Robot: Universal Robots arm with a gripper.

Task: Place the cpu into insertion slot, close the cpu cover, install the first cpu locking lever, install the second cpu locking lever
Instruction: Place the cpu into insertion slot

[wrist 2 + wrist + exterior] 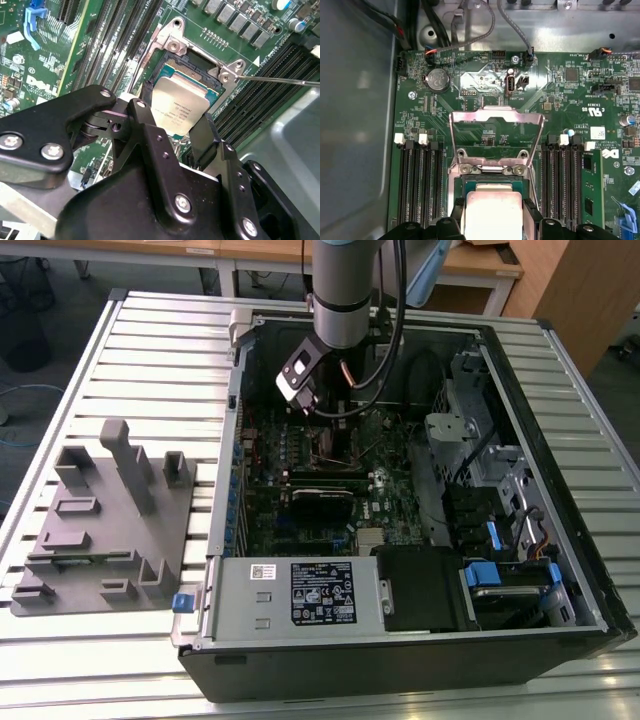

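Cpu (179,105): light, stiff, flat chip (probably fragile underneath). Gripper (171,119) clenched on its opposite edges, at socket (195,59); cpu cover (465,118) raised.

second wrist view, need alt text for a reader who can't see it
The gripper holds the cpu, a silver square chip, over the open socket on a green motherboard. Rows of dark memory slots run along both sides of the socket.
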